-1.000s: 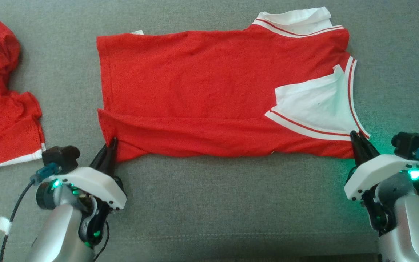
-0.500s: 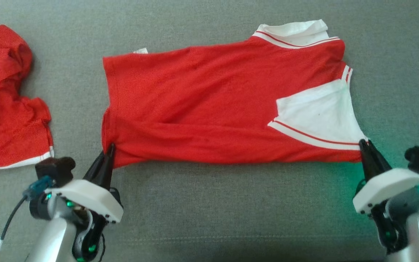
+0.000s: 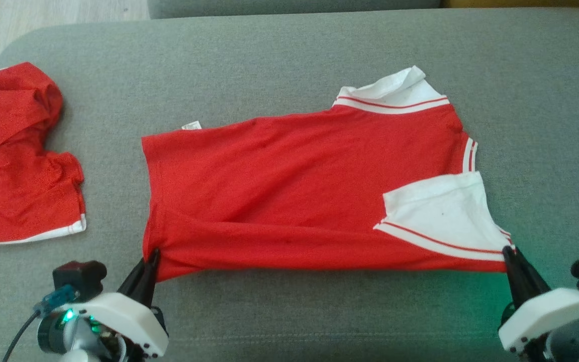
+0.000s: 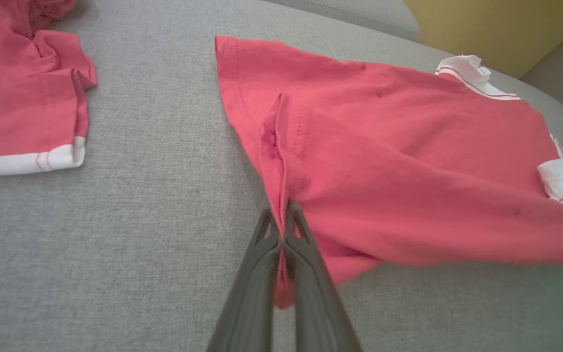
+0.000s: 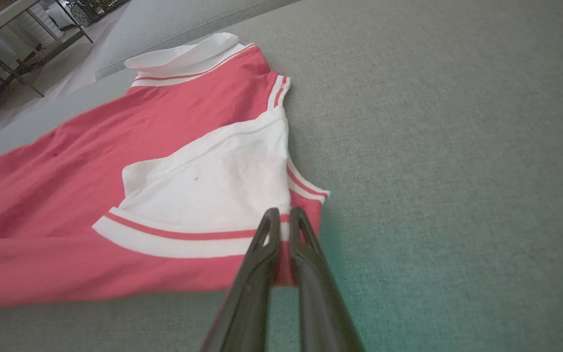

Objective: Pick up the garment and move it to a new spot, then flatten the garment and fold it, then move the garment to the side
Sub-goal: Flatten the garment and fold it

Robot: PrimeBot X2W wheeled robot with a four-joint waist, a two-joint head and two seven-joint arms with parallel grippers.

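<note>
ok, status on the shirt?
Left gripper shut on red shirt at hem corner; right gripper shut on its sleeve-end corner. Shirt spread on grey cushion, one sleeve folded in. Other red garment apart at left, nothing blocking.

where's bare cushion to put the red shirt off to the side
Widest bare patch: grey cushion right of the red shirt, past its white sleeve; also the strip behind it. Crowded: left, where the second red garment lies near the hem.
</note>
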